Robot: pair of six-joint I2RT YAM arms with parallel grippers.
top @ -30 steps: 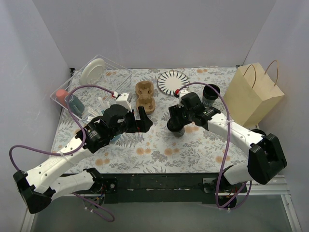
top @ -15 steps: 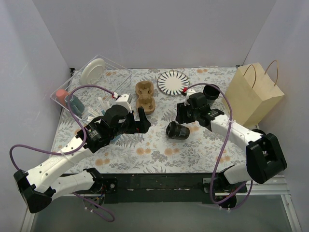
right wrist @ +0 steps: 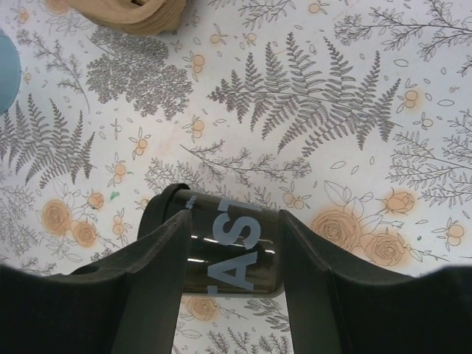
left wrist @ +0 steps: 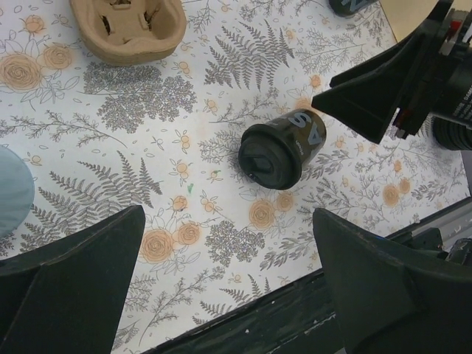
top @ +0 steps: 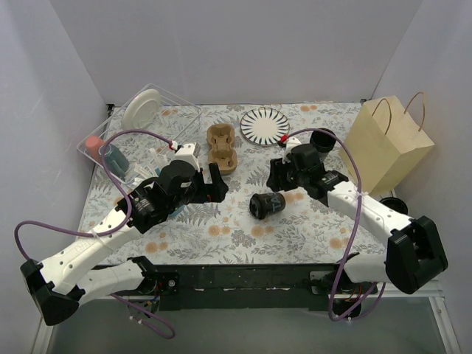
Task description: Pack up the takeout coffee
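One dark coffee cup (top: 267, 204) with a black lid lies on its side on the floral cloth; it also shows in the left wrist view (left wrist: 280, 151) and the right wrist view (right wrist: 228, 247). My right gripper (top: 276, 177) is partly open, just behind and above it; its fingers (right wrist: 147, 273) frame the cup without gripping it. The second dark cup (top: 321, 140) stands upright at the back right. The brown cup carrier (top: 222, 147) sits empty at the back centre. My left gripper (top: 214, 184) is open and empty in front of the carrier, left of the fallen cup.
A paper bag (top: 387, 144) stands at the right. A striped plate (top: 264, 124) lies at the back. A clear bin (top: 133, 129) with a white plate is at the back left. A light-blue cup (left wrist: 11, 199) sits under my left arm.
The cup was upright in my right gripper a second ago; it has tipped over and now lies on its side, rolled slightly left. The right gripper partly closed.
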